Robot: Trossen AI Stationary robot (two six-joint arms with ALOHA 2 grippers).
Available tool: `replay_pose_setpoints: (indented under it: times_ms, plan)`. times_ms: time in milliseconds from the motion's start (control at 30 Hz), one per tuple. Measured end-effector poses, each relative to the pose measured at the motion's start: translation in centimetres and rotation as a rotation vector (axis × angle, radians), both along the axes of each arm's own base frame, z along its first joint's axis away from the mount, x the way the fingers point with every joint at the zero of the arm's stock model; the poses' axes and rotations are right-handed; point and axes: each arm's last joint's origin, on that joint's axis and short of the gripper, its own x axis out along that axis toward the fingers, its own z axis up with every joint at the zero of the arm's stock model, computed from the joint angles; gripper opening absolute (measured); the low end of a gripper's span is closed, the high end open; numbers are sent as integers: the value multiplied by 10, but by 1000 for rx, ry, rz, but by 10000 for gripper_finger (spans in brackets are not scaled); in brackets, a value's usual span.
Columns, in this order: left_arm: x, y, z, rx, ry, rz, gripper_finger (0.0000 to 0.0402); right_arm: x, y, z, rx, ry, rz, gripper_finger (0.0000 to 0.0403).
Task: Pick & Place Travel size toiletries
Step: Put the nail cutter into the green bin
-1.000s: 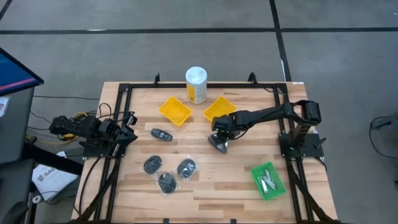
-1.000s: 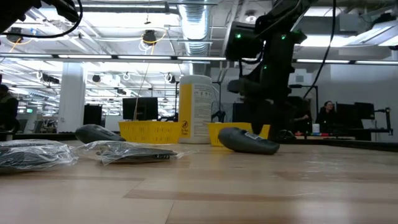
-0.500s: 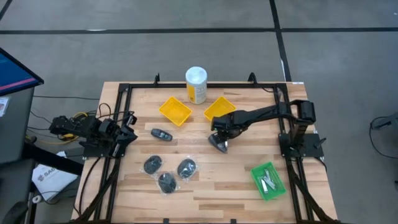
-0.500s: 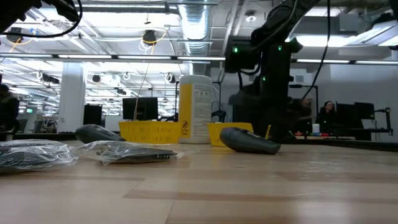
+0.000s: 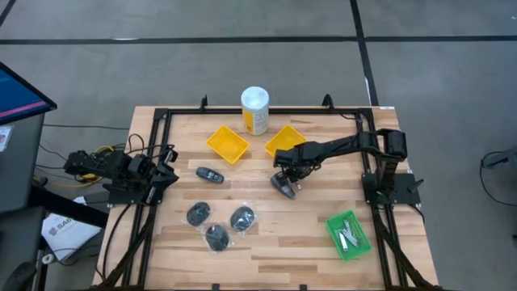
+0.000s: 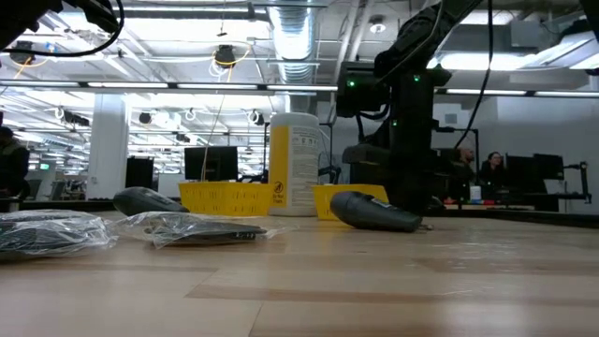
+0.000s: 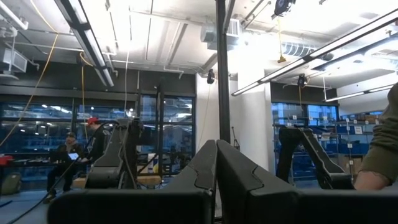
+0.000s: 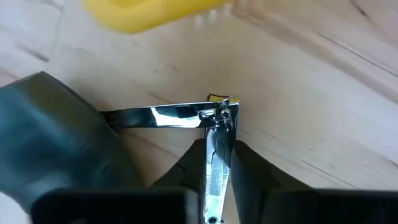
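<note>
My right gripper (image 5: 292, 179) points down at mid-table, shut on a small silver clipper (image 8: 214, 165) that lies on the wood right beside a black oblong piece (image 5: 283, 187). A second black oblong piece (image 5: 210, 174) lies farther left. Three dark round discs in clear wrap (image 5: 216, 225) rest flat near the front. My left gripper (image 7: 216, 168) is shut on nothing and parked over the table's left side (image 5: 166, 168). My right gripper pinches the silver clipper's narrow body (image 8: 216, 177) between its two fingers, which come from above and point down. The clipper lies on the table. Its swung-out lever (image 8: 158, 116) reaches sideways toward the black oblong piece (image 8: 56, 140).
Two square yellow trays (image 5: 227, 143) (image 5: 283, 141) and a white-capped yellow canister (image 5: 254, 111) stand toward the far edge. A green tray (image 5: 348, 234) with small silver pieces sits at the front right. A black frame (image 5: 153, 129) rims the table.
My right gripper has sunk toward the table beside the black oblong piece and shifted slightly toward the table's left. The black piece and the other things have stayed where they were.
</note>
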Motion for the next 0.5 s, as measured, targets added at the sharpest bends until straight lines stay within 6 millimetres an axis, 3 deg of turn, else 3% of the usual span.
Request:
replay_pose_setpoints:
  times_ms: [333, 500]
  plan:
    - [0, 0, 0, 0, 0, -1, 2, -7, 2, 3, 21, 47, 36, 34]
    - [0, 0, 0, 0, 1, -1, 2, -13, 4, 25, 13, -1, 42, 34]
